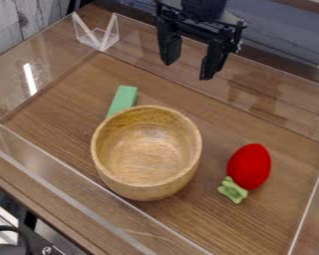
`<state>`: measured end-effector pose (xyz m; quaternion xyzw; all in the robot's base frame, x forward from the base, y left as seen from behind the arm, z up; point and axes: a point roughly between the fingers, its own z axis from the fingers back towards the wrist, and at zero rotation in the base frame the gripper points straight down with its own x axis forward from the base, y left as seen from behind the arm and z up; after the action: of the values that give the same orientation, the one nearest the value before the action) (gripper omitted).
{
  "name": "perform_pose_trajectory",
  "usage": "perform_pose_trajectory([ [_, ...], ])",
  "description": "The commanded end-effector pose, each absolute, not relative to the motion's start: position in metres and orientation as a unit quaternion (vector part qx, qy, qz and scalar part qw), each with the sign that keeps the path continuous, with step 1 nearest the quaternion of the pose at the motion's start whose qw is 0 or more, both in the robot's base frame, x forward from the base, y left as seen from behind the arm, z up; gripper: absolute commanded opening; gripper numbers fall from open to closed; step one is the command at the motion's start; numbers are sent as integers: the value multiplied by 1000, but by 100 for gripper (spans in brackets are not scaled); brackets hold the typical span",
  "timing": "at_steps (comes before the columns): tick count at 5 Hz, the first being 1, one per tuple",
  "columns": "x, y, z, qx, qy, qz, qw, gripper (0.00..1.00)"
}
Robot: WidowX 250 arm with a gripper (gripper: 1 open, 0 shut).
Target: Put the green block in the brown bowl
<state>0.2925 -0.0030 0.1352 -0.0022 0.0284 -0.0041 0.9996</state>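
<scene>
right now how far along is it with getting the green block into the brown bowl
Nothing looks done yet: the green block lies on the table against the far left outside of the brown bowl, which is empty. Nothing is in hand: the gripper hangs open above the table, behind the bowl. Left: reach the block, grasp it, lift it and drop it in the bowl.

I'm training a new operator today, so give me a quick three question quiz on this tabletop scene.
1. True or false: the gripper is holding the green block.
2. What red thing lies right of the brown bowl? A) strawberry B) cup C) ball
3. Is anything inside the bowl?

Key: 1 false, it hangs open above the table. 2 A, the strawberry. 3 No, it is empty; the block lies against its far left rim.
</scene>
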Motion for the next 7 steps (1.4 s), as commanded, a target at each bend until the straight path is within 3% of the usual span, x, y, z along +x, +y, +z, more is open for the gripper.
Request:
perform_pose_trajectory([
  [1,292,12,120,-3,40,10,999,100],
  [2,284,48,105,-1,36,25,999,0],
  [3,269,73,104,-4,23,18,1000,100],
  [4,266,90,100,-9,-2,14,1000,0],
  [5,275,91,98,-11,-12,-5,1000,100],
  [7,288,105,86,-13,-23,-3,1000,100],
])
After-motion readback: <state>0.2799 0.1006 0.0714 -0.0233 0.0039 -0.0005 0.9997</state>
